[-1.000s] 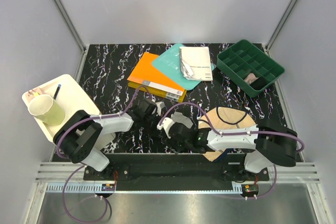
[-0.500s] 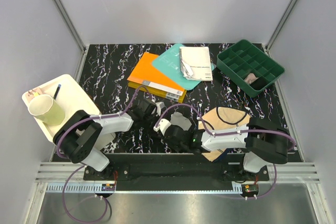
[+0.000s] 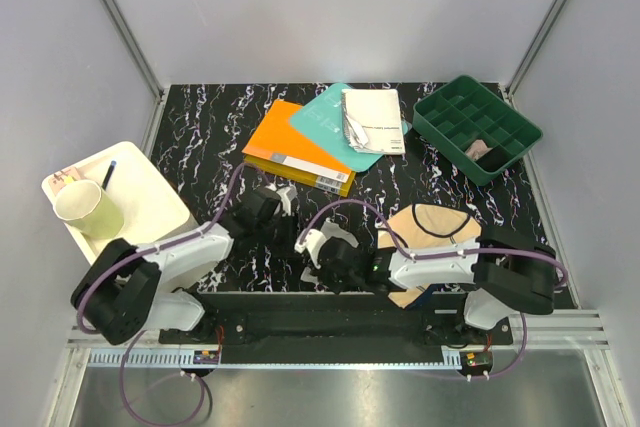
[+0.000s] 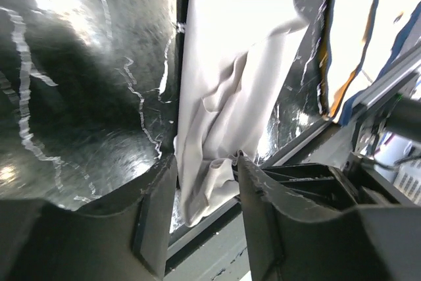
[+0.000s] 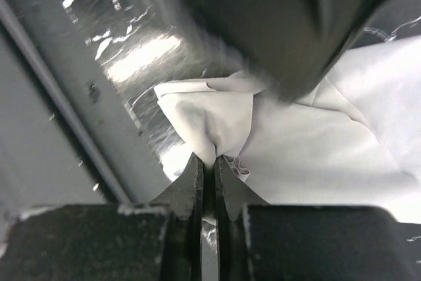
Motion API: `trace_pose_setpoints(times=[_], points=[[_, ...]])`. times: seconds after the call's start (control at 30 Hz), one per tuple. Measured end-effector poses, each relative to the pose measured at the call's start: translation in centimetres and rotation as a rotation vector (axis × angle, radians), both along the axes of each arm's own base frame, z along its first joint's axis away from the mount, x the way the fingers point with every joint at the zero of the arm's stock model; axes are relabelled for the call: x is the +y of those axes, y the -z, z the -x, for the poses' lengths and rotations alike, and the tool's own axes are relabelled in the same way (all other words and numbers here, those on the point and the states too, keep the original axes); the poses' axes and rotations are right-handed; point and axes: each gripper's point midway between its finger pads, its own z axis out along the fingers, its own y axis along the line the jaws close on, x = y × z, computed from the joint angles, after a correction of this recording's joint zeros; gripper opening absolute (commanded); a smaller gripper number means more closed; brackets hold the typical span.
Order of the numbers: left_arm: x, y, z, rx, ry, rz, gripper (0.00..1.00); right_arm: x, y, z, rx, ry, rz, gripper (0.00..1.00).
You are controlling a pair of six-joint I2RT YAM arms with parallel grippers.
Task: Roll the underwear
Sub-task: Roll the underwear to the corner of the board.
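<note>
The light grey underwear (image 4: 230,64) lies crumpled on the black marbled table near its front edge. My right gripper (image 5: 208,159) is shut on a raised fold at the edge of the light grey underwear (image 5: 316,143). My left gripper (image 4: 206,189) stands open, its jaws either side of the cloth's near end without pinching it. From above, my right gripper covers much of that garment. The beige underwear (image 3: 440,225) with navy edging lies flat to the right, partly under my right arm, and shows in the left wrist view (image 4: 355,24).
An orange book (image 3: 295,152), a teal book (image 3: 335,125) and a white booklet (image 3: 372,119) lie at the back centre. A green divided tray (image 3: 476,128) sits back right. A cream tray (image 3: 135,187) with a paper cup (image 3: 88,209) is at the left.
My right gripper has shut on a fold of the light grey underwear. My left gripper has opened, let go of the cloth and risen a little.
</note>
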Motion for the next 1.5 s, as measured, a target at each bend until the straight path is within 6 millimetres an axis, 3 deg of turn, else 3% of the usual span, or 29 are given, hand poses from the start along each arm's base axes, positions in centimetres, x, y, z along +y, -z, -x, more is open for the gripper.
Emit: trace_pose_setpoints(times=[0.2, 0.7, 1.13, 1.5], points=[[1.2, -1.5, -0.4, -0.07, -0.054, 0.009, 0.48, -0.9, -0.2, 0.4, 0.126, -0.005, -0.072, 0.03], [2.1, -2.1, 0.0, -0.154, -0.049, 0.019, 0.47, -2.2, -0.3, -0.4, 0.57, 0.012, -0.261, 0.02], [-1.8, -2.8, 1.7, -0.25, 0.089, 0.109, 0.47, -2.2, -0.4, -0.9, 0.884, 0.038, -0.388, 0.0], [-2.2, -0.8, 2.0, -0.243, 0.099, 0.118, 0.48, -2.6, 0.2, -1.3, 1.003, 0.067, -0.422, 0.0]])
